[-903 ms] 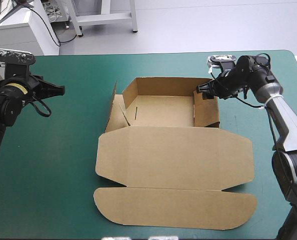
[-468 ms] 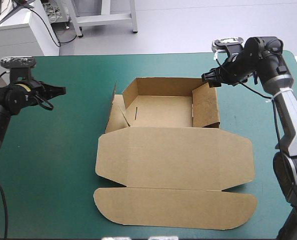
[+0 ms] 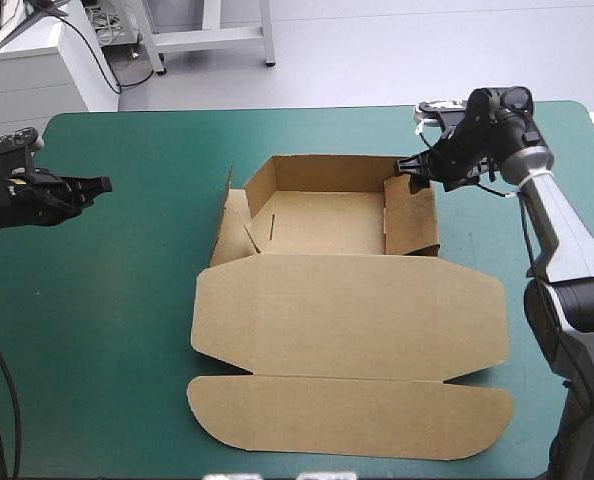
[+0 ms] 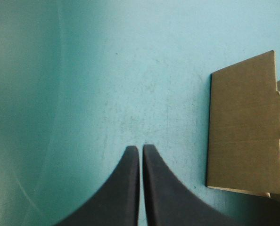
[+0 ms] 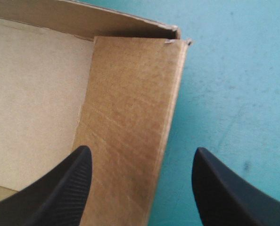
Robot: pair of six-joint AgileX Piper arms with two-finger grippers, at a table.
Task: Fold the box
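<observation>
The brown box (image 3: 347,310) lies mid-table, its tray at the far side with walls raised and its lid (image 3: 349,415) flat toward the near edge. My right gripper (image 3: 408,176) stands open over the far end of the tray's right wall (image 5: 130,108), one finger (image 5: 76,181) over the tray's inside and the other over the cover outside. My left gripper (image 4: 141,148) is shut and holds nothing. It hovers over bare teal-green cover near the table's left edge (image 3: 97,185), well apart from the box's left flap (image 4: 243,122), which stands loose and leans outward (image 3: 229,205).
Teal-green cover (image 3: 117,300) stretches between my left gripper and the box. A wider strip of cover (image 3: 477,230) runs between the tray's right wall and the table's right edge. The table's far edge (image 3: 307,108) lies just beyond the tray.
My left arm has drawn back toward the table's left edge, still shut. My right gripper rose off the right wall's far corner, then came back down over it.
</observation>
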